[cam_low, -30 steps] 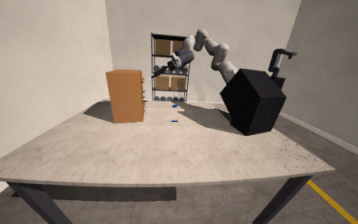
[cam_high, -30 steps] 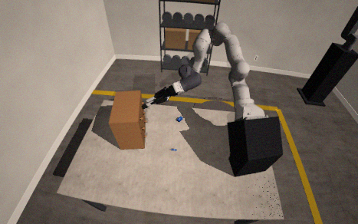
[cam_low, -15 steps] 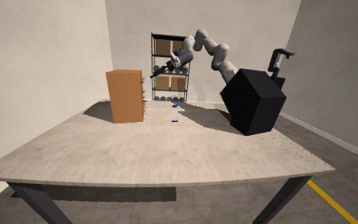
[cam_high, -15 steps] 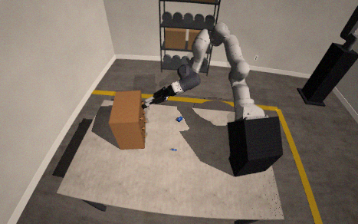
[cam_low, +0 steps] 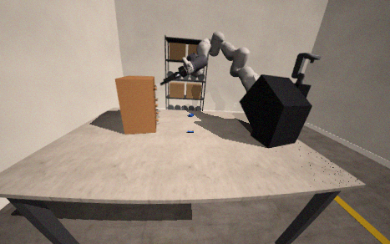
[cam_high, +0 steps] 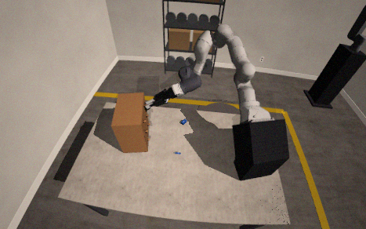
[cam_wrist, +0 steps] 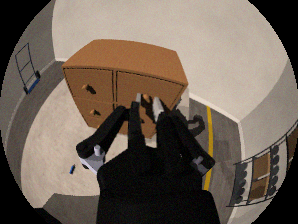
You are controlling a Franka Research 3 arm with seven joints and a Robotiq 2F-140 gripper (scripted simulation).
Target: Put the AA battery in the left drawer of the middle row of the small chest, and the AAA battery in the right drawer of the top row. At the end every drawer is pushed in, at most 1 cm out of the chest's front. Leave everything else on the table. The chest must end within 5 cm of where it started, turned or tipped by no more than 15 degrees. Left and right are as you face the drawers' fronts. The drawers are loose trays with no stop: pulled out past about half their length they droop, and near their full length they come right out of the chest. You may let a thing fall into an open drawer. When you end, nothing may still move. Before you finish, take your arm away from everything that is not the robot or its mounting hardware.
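Note:
The small brown chest [cam_high: 130, 121] [cam_low: 136, 104] [cam_wrist: 127, 63] stands upright on the table, and its drawers look pushed in. My gripper [cam_high: 148, 105] [cam_low: 162, 83] [cam_wrist: 146, 100] is at the chest's front, at the right drawer of the top row. Its fingers are nearly shut, with a narrow gap and nothing held. The larger blue AA battery [cam_high: 183, 121] [cam_low: 190, 114] lies on the table away from the chest. The smaller blue AAA battery [cam_high: 177, 153] [cam_low: 190, 131] lies nearer the table's middle. One blue battery [cam_wrist: 69, 169] shows in the wrist view.
The arm's black base box [cam_high: 259, 147] [cam_low: 276, 110] stands on the table's right side. A shelf rack [cam_high: 193, 35] [cam_low: 183, 83] with boxes stands behind the table. A black stand [cam_high: 336, 74] is on the floor at the far right.

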